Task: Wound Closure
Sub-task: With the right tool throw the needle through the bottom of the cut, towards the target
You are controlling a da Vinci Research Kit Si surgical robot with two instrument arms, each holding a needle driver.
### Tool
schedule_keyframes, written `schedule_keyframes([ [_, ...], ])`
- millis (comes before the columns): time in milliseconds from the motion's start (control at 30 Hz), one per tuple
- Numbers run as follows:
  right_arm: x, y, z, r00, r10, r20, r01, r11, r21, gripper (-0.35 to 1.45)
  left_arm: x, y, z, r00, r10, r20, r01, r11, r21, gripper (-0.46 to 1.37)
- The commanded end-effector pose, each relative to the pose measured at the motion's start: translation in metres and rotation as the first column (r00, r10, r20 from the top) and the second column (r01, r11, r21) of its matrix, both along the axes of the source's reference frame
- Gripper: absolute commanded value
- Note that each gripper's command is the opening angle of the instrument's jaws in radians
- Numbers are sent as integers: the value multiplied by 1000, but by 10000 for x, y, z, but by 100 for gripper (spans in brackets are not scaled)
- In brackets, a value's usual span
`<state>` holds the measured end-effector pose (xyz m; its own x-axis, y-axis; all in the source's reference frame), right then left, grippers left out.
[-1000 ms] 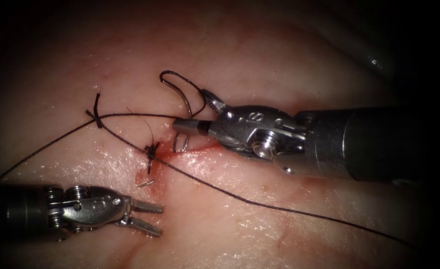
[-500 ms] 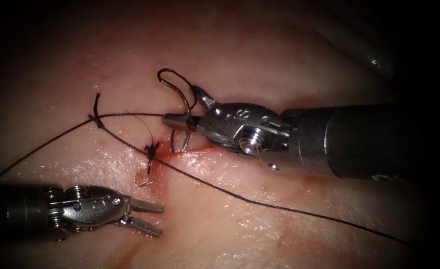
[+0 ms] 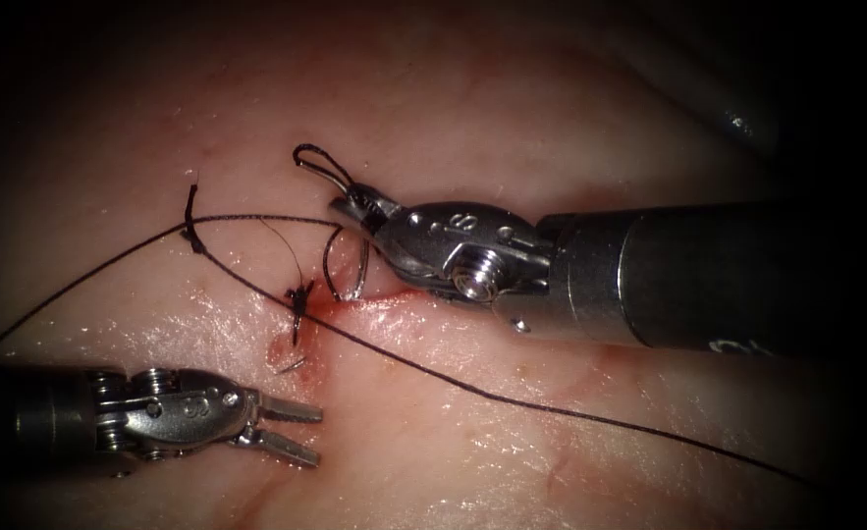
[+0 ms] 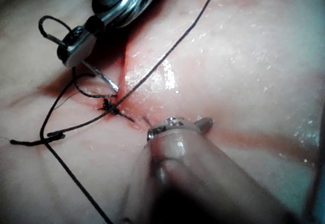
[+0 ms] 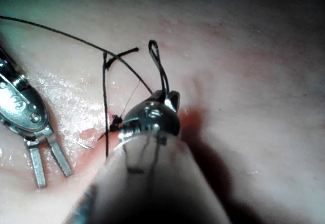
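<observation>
- The tissue (image 3: 512,432) carries a cut (image 3: 384,294) edged with red fluid (image 3: 330,306). As far as can be judged, the closure is under way but unfinished: one knot with short cut ends (image 3: 298,297) sits at the cut's left end, and another tied crossing with a stub (image 3: 192,228) lies well to the left of it, while the stretch of cut under the right tool looks unstitched.
- The right arm's tool (image 3: 354,204) reaches in over the cut. Its jaws are closed on the needle near its tail end, where a small loop of thread (image 3: 315,162) sticks out beyond the tips.
- The left arm's tool (image 3: 291,429) lies low on the left side, below the cut and apart from the thread. Its jaws stand slightly parted and hold nothing.
- The long thread (image 3: 512,402) runs from the left crossing, past the knot, and away across the tissue to the right.
- The curved needle (image 3: 340,270) hangs below the right tool's jaws, just beside the knot. Its arc dips to the cut's left end, and it seems to touch or enter the tissue there, though I cannot tell how deep.
- What seems left: more bites along the cut to the right, then tying and trimming.
</observation>
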<state>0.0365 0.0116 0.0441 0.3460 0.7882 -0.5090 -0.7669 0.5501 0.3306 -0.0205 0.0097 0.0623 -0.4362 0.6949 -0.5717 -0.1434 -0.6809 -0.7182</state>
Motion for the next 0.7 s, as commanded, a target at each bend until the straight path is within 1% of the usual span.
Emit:
schedule_keyframes([
  [33, -1, -1, -2, 1000, -2, 4, 2, 1000, 3, -35, 1, 0, -1, 1000, 5, 6, -5, 1000, 2, 12],
  [100, -1, -1, -2, 1000, -1, 17, 0, 1000, 15, -35, 1, 0, -1, 1000, 5, 6, -5, 1000, 2, 11],
  [233, -3, 0, -1, 1000, 5, 21, -6, 1000, 27, -35, 1, -1, -1, 1000, 5, 6, -5, 1000, 2, 11],
  [300, -4, 3, 0, 1000, -5, 2, 5, 999, 45, -35, 1, -1, -1, 1000, 6, 6, -6, 1000, 2, 12],
  [333, -5, 6, 2, 999, -47, -27, 48, 998, 39, -35, 1, -1, -1, 1000, 3, 5, -3, 1000, 7, 11],
  [433, -10, 14, 6, 993, -103, -58, 105, 994, 27, -35, 2, -2, -1, 1000, 4, 5, -5, 1000, 7, 10],
  [500, -15, 19, 10, 981, -153, -115, 156, 988, 13, -35, 5, -4, -3, 1000, 8, 7, -8, 1000, 7, 11],
  [533, -16, 20, 11, 979, -159, -129, 162, 987, 8, -35, 6, -4, -3, 1000, 8, 7, -9, 1000, 7, 13],
  [633, -21, 27, 19, 951, -220, -219, 220, 975, -23, -35, 9, -7, -6, 1000, 7, 12, -7, 1000, 5, 15],
  [700, -23, 30, 24, 930, -237, -279, 243, 970, -14, -35, 10, -9, -7, 1000, 8, 13, -8, 1000, 5, 14],
])
